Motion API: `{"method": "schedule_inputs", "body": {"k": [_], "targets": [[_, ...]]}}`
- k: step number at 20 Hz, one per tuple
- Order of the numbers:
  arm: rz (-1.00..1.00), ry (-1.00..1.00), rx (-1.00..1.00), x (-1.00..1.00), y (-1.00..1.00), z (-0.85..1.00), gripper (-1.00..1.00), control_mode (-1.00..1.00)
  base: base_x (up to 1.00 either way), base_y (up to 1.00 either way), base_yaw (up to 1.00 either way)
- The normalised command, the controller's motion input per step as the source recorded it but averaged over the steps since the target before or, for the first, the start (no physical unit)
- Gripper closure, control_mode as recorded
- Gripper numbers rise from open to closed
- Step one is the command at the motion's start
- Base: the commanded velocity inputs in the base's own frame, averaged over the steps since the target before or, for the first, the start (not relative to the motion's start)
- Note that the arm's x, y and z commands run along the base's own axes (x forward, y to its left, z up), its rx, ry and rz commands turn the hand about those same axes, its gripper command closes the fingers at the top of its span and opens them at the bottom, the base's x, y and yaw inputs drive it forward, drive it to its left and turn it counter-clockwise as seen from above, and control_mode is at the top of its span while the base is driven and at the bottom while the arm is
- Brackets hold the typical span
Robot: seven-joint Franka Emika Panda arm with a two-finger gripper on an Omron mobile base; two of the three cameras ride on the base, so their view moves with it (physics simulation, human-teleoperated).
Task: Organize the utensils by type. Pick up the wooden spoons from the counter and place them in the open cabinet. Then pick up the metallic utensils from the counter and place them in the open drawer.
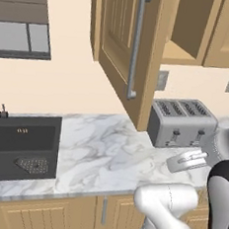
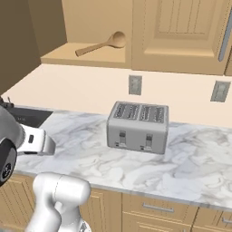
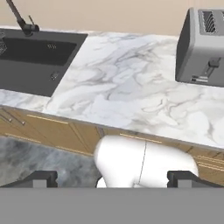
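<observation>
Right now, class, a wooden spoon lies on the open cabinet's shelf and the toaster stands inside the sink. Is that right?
Not quite. The toaster stands on the counter, not in the sink; the right base view shows it. The wooden spoon does lie on the open cabinet shelf.

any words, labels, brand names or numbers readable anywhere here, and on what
None can be read. The toaster shows only plain levers and knobs, the wall outlets are blank, and the pale marks at the arm's lower edge are too small to make out.
</observation>
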Motion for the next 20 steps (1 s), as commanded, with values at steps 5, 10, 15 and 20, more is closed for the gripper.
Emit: {"method": "schedule_inputs", "body": {"k": [5, 10, 15, 20], "targets": [[0.0, 0.0, 0.0, 0.0, 0.0, 0.0, -1.0, 1.0, -0.42, -0.49, -0.23], [0.0, 0.0, 0.0, 0.0, 0.0, 0.0, -1.0, 1.0, -0.22, -0.44, -0.52], [0.0, 0.0, 0.0, 0.0, 0.0, 0.0, -1.0, 1.0, -0.03, -0.41, -0.71], [0.0, 0.0, 0.0, 0.0, 0.0, 0.0, -1.0, 1.0, 0.0, -0.36, -0.77]]}}
